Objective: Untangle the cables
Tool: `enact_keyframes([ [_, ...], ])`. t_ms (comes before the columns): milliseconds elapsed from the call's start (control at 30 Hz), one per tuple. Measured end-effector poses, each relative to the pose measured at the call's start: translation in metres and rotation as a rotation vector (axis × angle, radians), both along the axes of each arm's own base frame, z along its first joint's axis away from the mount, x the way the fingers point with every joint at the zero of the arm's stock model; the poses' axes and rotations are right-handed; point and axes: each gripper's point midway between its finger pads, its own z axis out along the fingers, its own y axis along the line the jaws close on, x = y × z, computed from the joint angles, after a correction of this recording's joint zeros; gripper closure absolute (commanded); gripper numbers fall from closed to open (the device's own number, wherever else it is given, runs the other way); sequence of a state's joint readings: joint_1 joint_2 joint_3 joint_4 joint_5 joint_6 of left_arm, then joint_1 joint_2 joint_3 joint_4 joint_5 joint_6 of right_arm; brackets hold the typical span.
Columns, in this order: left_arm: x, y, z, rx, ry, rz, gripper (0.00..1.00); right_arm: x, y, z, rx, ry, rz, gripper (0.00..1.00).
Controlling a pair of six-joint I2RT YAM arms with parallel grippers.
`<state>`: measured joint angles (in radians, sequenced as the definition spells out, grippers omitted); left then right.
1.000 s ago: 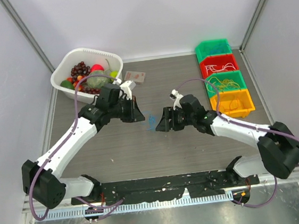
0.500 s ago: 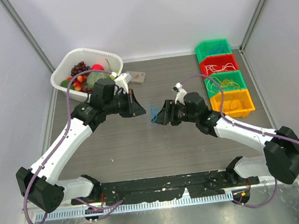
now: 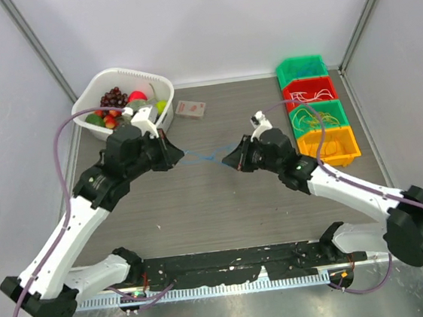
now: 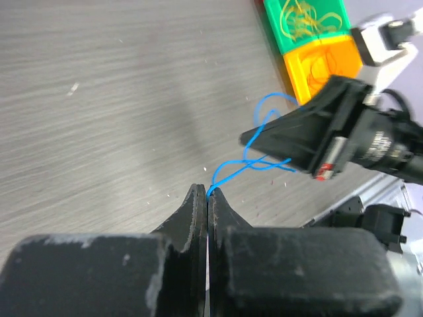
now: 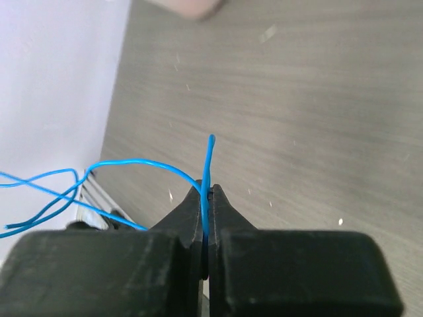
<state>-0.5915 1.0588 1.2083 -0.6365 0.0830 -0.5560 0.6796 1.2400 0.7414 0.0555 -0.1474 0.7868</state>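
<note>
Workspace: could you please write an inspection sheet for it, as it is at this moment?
Surface: grey wood-grain table with small white specks.
Job's things: blue cable stretched between the two arms, with loops crossing near the right one; other cables lie in the coloured bins.
Clutter: white basket of fruit; small card box.
Grippers: left gripper and right gripper, both jaws shut on the blue cable.
Cables: purple hose loops along the left arm, and another along the right.
Surroundings: white walls, metal corner posts.
</note>
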Motion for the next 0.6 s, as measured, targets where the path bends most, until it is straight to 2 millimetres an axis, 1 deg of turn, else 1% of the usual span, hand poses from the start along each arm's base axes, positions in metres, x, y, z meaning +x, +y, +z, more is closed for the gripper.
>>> enact_keyframes([
  [67,-0.004,0.011,0.010,-0.004,-0.048,0.035,1.00,0.007,-0.006,0.030,0.010,-0.082,-0.041,0.99],
  [167,-0.003,0.017,0.022,-0.018,-0.092,0.061,1.00,0.015,-0.015,0.065,0.009,-0.170,-0.093,0.99],
  [233,0.001,0.017,0.020,-0.010,-0.088,0.071,1.00,0.022,-0.022,0.075,-0.024,-0.199,-0.126,0.99],
  [267,0.004,0.016,0.016,-0.003,-0.080,0.074,0.99,0.025,-0.025,0.075,-0.052,-0.204,-0.138,0.99],
  [333,0.008,0.013,0.010,0.008,-0.064,0.073,0.91,0.029,-0.028,0.072,-0.101,-0.200,-0.150,0.99],
  [400,0.013,0.009,0.007,0.019,-0.052,0.064,0.87,0.039,-0.033,0.070,-0.159,-0.189,-0.164,0.99],
  [433,0.015,0.008,0.007,0.023,-0.049,0.062,0.81,0.045,-0.037,0.070,-0.182,-0.184,-0.176,0.99],
  [467,0.018,0.006,0.007,0.026,-0.046,0.058,0.73,0.054,-0.043,0.072,-0.207,-0.180,-0.194,0.99],
  [533,0.023,0.005,0.008,0.038,-0.046,0.053,0.56,0.076,-0.064,0.079,-0.241,-0.173,-0.255,0.99],
  [600,0.024,0.005,0.008,0.047,-0.043,0.044,0.46,0.101,-0.092,0.090,-0.263,-0.165,-0.335,0.99],
])
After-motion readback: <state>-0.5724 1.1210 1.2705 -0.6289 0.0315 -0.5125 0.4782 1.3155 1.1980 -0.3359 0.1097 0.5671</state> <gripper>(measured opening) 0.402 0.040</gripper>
